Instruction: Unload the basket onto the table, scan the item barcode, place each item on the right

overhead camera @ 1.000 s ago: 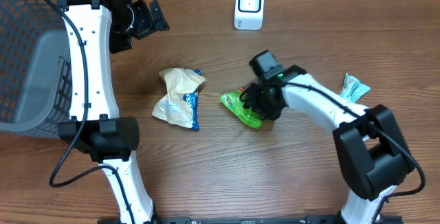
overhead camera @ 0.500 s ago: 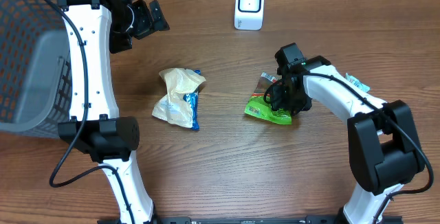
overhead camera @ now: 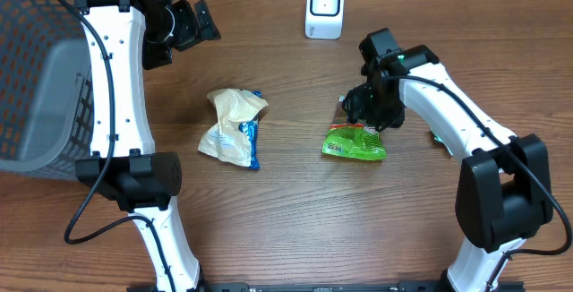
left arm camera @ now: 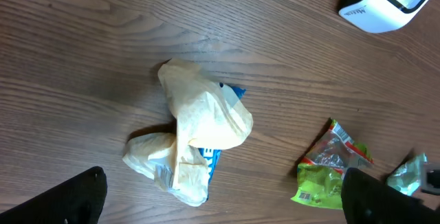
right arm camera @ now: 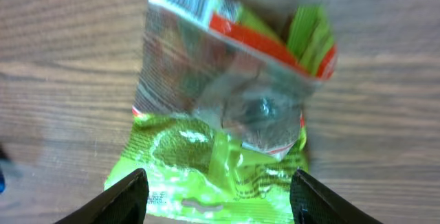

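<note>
- Right gripper (right arm camera: 220, 198) hovers over the green snack packet (overhead camera: 354, 141), jaws apart, gripping nothing.
- The packet lies flat on the table (overhead camera: 295, 220), short of the white scanner (overhead camera: 324, 8), probably set there for a better regrasp.
- Left gripper (overhead camera: 183, 25) hangs wide open and well clear, leaving room.

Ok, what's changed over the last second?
The right claw dragged the green snack bag rightward, turning it, then opened and let go. The left claw, tan bag and white scanner stayed put.
</note>
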`<action>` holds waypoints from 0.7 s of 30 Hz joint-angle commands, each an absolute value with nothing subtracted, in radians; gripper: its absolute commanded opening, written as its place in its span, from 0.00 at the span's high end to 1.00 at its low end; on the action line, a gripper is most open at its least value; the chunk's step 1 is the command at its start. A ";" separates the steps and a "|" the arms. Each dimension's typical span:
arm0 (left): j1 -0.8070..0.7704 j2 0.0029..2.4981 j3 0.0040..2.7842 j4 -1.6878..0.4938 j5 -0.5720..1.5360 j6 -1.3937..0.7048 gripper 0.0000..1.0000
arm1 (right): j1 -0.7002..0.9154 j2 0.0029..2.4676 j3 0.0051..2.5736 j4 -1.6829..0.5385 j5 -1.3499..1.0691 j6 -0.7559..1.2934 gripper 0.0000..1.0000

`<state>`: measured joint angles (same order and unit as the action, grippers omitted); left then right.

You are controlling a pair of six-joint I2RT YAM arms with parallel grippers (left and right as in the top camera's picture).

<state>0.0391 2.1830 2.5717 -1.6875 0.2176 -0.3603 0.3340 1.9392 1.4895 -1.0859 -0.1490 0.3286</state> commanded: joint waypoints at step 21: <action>0.031 2.188 2.572 -1.689 0.229 -0.344 0.00 | 0.121 1.934 1.081 -0.638 -0.661 0.214 0.28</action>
<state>0.0391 2.1830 2.5721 -1.6875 0.2180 -0.3603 0.1184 1.9362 1.1267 -0.6792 -0.6559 0.1501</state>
